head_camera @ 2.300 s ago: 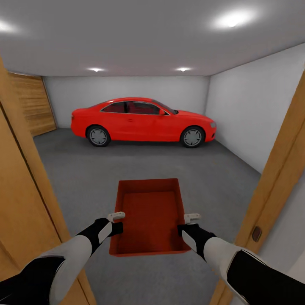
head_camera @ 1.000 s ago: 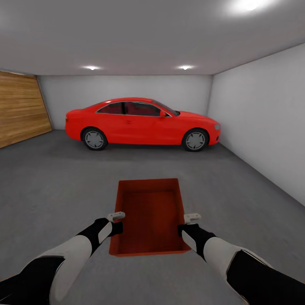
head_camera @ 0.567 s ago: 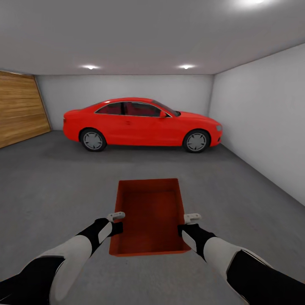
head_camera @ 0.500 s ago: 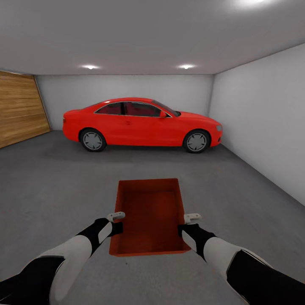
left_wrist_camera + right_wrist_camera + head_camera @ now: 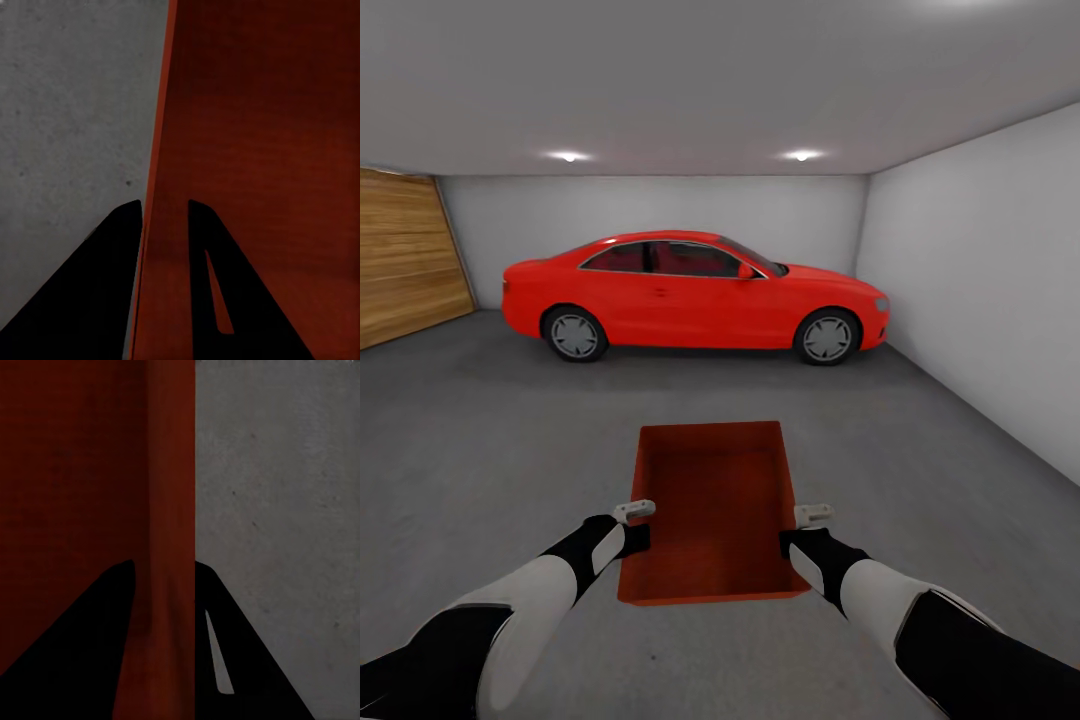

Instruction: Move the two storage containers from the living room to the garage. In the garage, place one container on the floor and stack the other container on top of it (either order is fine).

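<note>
Each gripper pinches a long wall of the orange-red storage container (image 5: 712,505) exactly as before, the left gripper (image 5: 634,524) with one black finger (image 5: 97,289) outside the wall and one inside, the right gripper (image 5: 810,528) clamped the same way on the opposite wall. The open bin hangs level between the two arms above the dark grey concrete floor (image 5: 490,430) of the garage. Ahead, the red car (image 5: 695,296) looms a little larger than a moment ago and the wooden slatted door (image 5: 405,255) sits further aside, as the whole view has crept forward.

No readable text, no labels, no brands, no numbers, no signs
</note>
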Available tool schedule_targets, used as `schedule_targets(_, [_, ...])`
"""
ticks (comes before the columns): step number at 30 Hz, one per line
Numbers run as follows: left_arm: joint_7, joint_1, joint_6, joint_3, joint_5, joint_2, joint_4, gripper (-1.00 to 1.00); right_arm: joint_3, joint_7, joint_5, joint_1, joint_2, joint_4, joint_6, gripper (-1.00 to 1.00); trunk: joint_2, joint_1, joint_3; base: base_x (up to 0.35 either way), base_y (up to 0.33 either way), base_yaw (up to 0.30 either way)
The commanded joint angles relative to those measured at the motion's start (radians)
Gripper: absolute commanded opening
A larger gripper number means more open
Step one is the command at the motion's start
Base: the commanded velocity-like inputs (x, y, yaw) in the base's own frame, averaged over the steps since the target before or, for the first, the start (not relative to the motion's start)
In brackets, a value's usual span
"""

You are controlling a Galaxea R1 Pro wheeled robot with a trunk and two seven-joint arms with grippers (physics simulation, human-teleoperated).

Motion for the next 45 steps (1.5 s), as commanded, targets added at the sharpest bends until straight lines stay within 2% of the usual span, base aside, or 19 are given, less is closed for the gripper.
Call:
schedule_targets(1, [0.01, 0.0, 0.006, 0.008, -0.014, -0.001, -0.004, -1.0, 0.017, -0.003, -0.015, 0.0, 0.012, -0.003, 0.006, -1.0, -0.002, 0.001, -0.001, 0.322, 0.0, 0.0])
schedule_targets(45, [0.01, 0.0, 0.006, 0.008, -0.014, -0.001, -0.004, -1.0, 0.017, -0.003, -0.015, 0.0, 0.01, -0.003, 0.006, -1.0, -0.002, 0.001, -0.001, 0.322, 0.0, 0.0])
